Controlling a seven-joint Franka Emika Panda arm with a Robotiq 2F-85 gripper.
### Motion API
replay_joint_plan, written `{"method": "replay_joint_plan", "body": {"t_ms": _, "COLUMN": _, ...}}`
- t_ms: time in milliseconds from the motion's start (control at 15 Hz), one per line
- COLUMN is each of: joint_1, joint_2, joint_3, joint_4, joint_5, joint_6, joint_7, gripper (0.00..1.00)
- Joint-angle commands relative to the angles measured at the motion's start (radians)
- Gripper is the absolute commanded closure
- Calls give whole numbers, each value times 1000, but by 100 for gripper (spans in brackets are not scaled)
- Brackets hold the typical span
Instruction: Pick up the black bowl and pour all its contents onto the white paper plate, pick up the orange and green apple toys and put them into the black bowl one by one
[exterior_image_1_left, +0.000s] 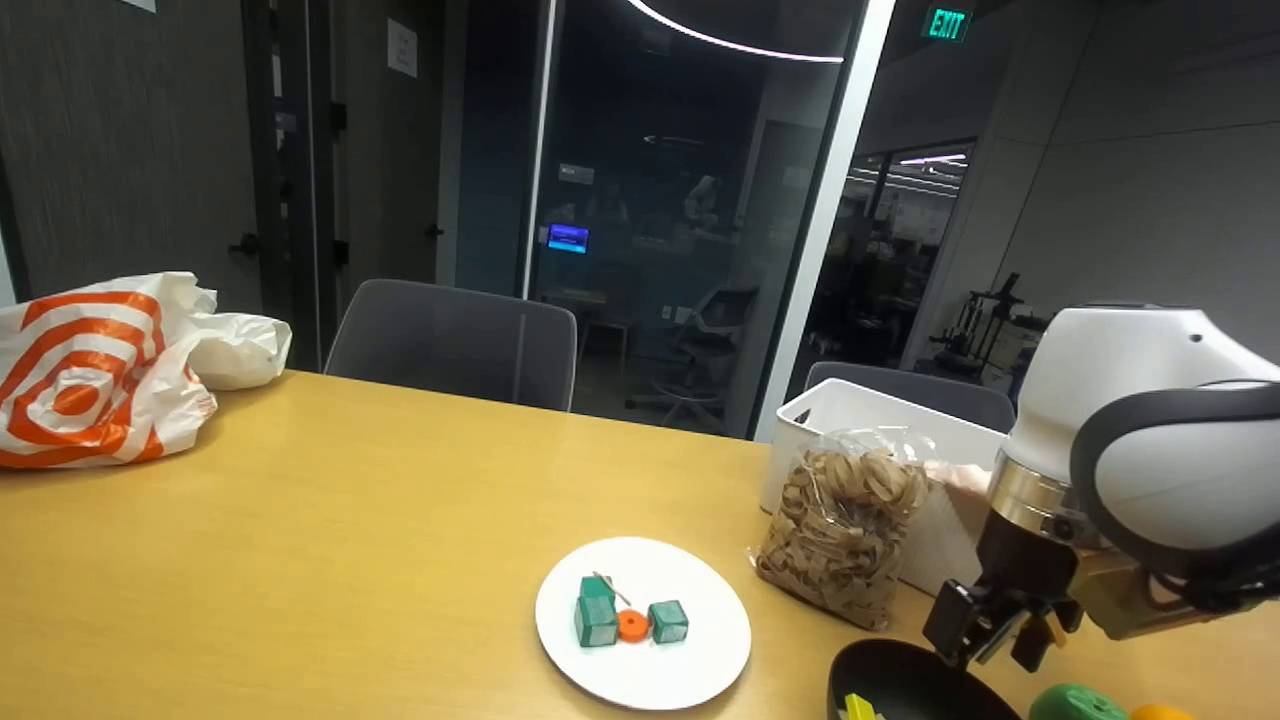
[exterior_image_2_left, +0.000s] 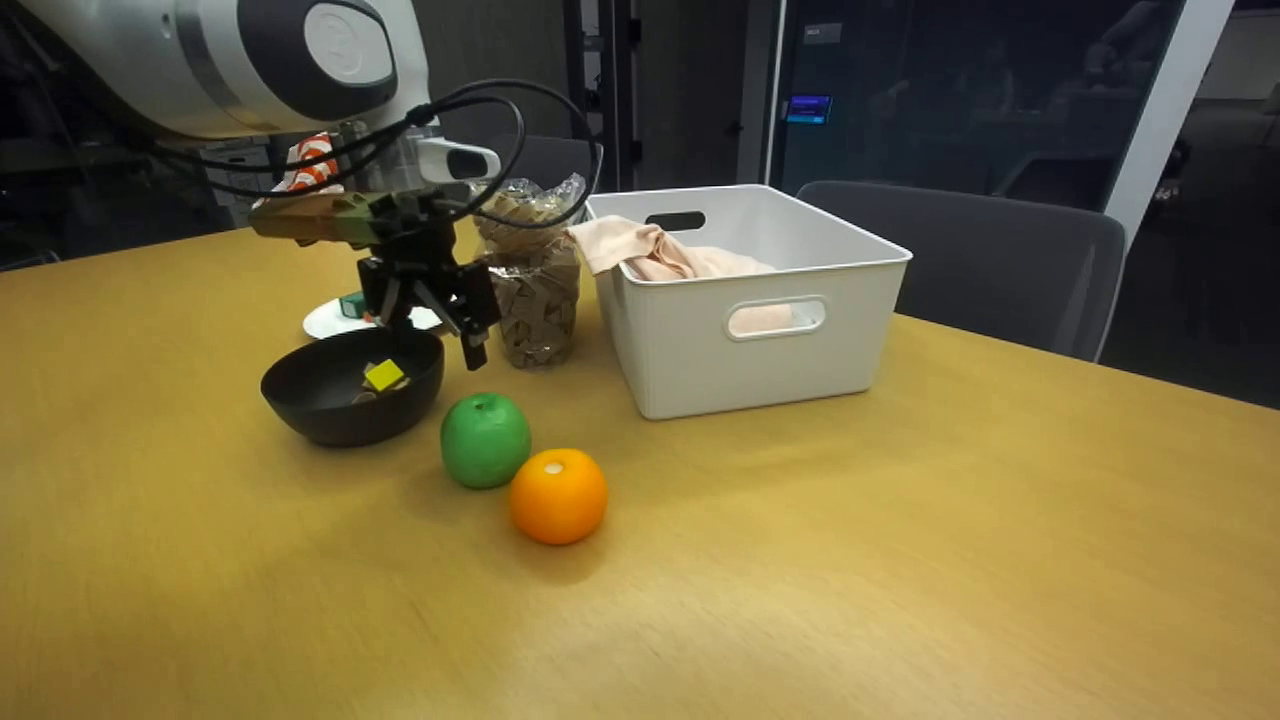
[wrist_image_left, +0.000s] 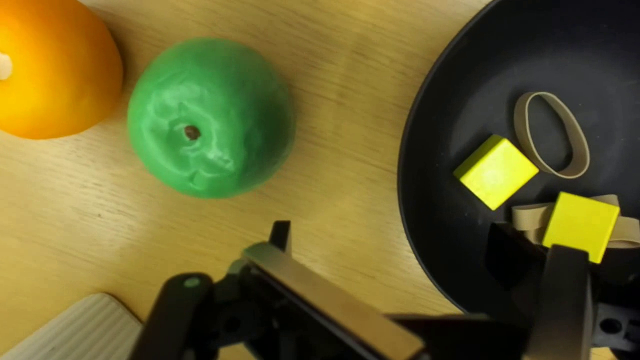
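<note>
The black bowl stands upright on the table; it also shows in an exterior view and the wrist view. It holds yellow blocks and tan bands. My gripper is open and empty, with one finger over the bowl's inside and one outside its rim; in both exterior views it is at the bowl's edge. The white paper plate carries teal-green blocks and an orange ring. The green apple sits beside the bowl, next to the orange.
A white bin with a pink cloth stands beyond the fruit. A clear bag of brown strips stands against the bin near the gripper. A white and orange bag lies at the table's far end. Chairs stand behind.
</note>
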Motion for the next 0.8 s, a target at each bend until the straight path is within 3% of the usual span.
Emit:
{"method": "replay_joint_plan", "body": {"t_ms": 0, "joint_1": 10, "joint_2": 55, "joint_3": -25, "joint_4": 52, "joint_5": 97, "joint_6": -5, "joint_7": -55, "gripper": 0}}
{"method": "replay_joint_plan", "body": {"t_ms": 467, "joint_1": 9, "joint_2": 107, "joint_3": -27, "joint_4": 81, "joint_5": 113, "joint_6": -21, "joint_7": -45, "gripper": 0}}
{"method": "replay_joint_plan", "body": {"t_ms": 533, "joint_1": 10, "joint_2": 110, "joint_3": -27, "joint_4": 82, "joint_5": 111, "joint_6": -20, "joint_7": -48, "gripper": 25}}
{"method": "replay_joint_plan", "body": {"t_ms": 600, "joint_1": 11, "joint_2": 113, "joint_3": -26, "joint_4": 82, "joint_5": 110, "joint_6": -16, "joint_7": -51, "gripper": 26}}
{"method": "replay_joint_plan", "body": {"t_ms": 733, "joint_1": 12, "joint_2": 116, "joint_3": -25, "joint_4": 84, "joint_5": 97, "joint_6": -13, "joint_7": -44, "gripper": 42}}
